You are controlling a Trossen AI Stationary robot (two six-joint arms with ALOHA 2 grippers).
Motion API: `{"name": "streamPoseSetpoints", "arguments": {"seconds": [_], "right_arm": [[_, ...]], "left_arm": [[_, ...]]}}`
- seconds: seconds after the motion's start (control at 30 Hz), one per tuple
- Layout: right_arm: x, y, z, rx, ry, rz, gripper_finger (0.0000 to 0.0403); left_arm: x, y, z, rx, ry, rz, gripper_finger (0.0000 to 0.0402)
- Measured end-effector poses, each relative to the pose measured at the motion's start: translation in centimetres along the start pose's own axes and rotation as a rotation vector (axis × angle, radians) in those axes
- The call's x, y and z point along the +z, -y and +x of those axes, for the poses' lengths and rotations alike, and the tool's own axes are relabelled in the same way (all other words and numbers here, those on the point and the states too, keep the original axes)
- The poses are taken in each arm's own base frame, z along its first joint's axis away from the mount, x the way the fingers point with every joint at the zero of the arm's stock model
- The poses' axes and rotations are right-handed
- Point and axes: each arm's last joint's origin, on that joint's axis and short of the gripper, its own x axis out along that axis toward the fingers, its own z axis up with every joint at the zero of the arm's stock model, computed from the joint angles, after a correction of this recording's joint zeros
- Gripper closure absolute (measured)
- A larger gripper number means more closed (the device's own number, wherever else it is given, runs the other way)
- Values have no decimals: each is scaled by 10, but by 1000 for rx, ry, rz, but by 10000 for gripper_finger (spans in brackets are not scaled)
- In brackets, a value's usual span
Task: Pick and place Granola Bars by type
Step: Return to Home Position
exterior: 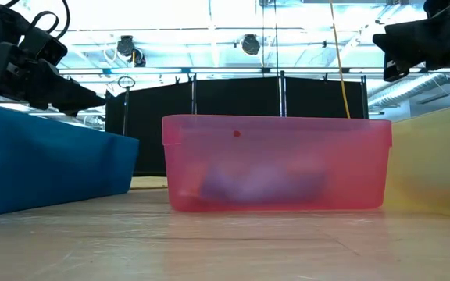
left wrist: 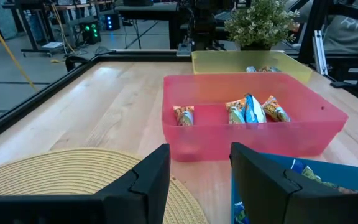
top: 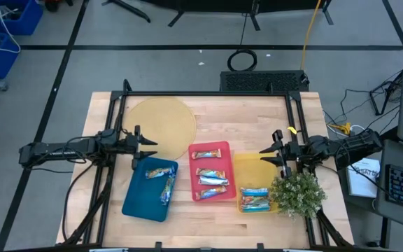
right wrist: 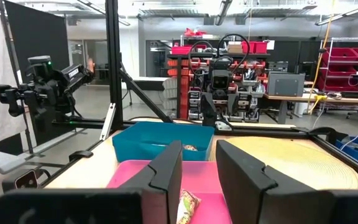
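Note:
The granola bars lie in three trays. Two mixed bars (top: pixel 161 179) are in the blue tray (top: pixel 137 199), four (top: pixel 211 180) in the red tray (top: pixel 219 148), and light blue ones (top: pixel 255 199) in the yellow tray (top: pixel 247 166). My left gripper (top: pixel 149 152) hovers open over the blue tray's far edge, pointing toward the red tray. In the left wrist view the left gripper (left wrist: pixel 201 155) faces the bars in the red tray (left wrist: pixel 250 110). My right gripper (top: pixel 266 156) is mostly shut above the yellow tray's far part. In the right wrist view it (right wrist: pixel 199 152) looks over a bar (right wrist: pixel 188 206) in the red tray.
A round woven mat (top: pixel 163 122) lies on the far left part of the table. A small potted plant (top: pixel 298 193) stands at the right edge beside the yellow tray. A black frame (top: pixel 208 94) runs around the table. Bare wood shows along the near edge.

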Motion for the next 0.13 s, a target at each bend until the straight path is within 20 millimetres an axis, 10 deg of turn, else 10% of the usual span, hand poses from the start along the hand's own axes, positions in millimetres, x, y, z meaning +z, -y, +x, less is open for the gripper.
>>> {"name": "streamPoseSetpoints", "arguments": {"seconds": [0.13], "right_arm": [[0, 0, 0, 0, 0, 0, 312]], "left_arm": [[0, 0, 0, 0, 0, 0, 227]]}}
